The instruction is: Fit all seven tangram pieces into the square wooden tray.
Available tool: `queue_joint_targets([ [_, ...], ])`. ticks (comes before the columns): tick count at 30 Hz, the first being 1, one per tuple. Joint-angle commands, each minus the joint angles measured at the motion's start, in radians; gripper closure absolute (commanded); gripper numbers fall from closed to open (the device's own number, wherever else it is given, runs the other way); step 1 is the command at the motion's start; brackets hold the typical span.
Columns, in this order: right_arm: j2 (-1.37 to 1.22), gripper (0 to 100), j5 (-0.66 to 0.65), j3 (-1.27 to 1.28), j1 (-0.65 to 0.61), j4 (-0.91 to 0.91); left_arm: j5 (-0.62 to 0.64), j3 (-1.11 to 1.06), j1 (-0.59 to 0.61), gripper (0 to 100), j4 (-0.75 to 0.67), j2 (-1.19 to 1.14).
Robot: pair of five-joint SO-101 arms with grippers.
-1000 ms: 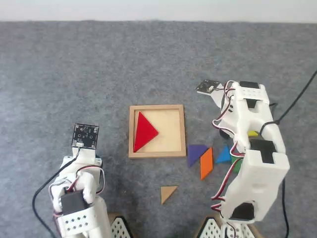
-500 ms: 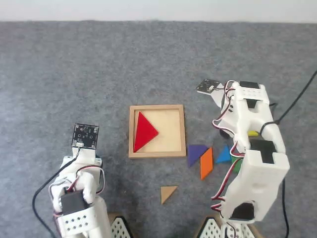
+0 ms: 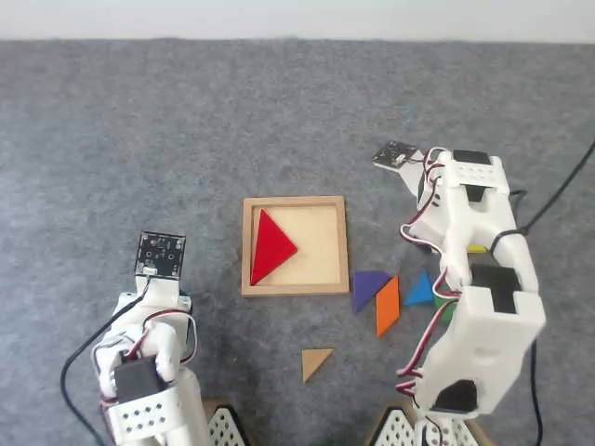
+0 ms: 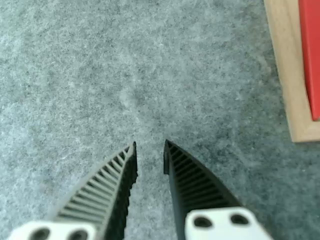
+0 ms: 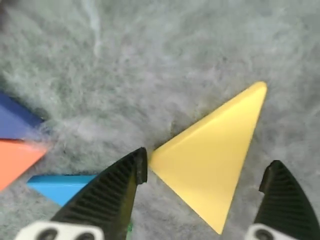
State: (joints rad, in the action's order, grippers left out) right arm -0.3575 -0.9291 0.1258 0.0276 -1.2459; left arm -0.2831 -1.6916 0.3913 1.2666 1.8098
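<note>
The square wooden tray [image 3: 296, 200] is sitting mid-surface, with the red triangle [image 3: 271, 247] lying inside it against one side. Just beside the tray, the purple piece [image 3: 367, 288], the orange piece [image 3: 388, 305] and the blue triangle [image 3: 420, 291] are lying close together on the grey surface [image 3: 139, 139]. The tan triangle [image 3: 315, 362] is lying apart from them, nearer our bases. The yellow triangle [image 5: 212, 155] is lying flat beside that cluster. We are holding our right gripper [image 5: 209, 167] over it, jaws spread wide on either side of the piece, one tip at its corner, gripping nothing. We are keeping our left gripper [image 4: 150, 147] low over bare surface beside the tray, jaws parted by a narrow gap, empty.
</note>
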Motion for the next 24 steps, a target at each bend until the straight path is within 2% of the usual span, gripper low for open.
queue_joint_targets([
  [1,0.094,64.9,0.006,-0.023,-0.004,-0.019,0.006,0.008,-0.003,91,0.006,0.011],
  [11,0.070,64.8,-0.002,-0.023,-0.015,-0.025,0.006,0.008,-0.003,91,0.006,0.011],
  [24,-0.064,64.7,-0.014,-0.023,0.010,0.077,0.006,0.008,-0.003,91,0.006,0.011],
])
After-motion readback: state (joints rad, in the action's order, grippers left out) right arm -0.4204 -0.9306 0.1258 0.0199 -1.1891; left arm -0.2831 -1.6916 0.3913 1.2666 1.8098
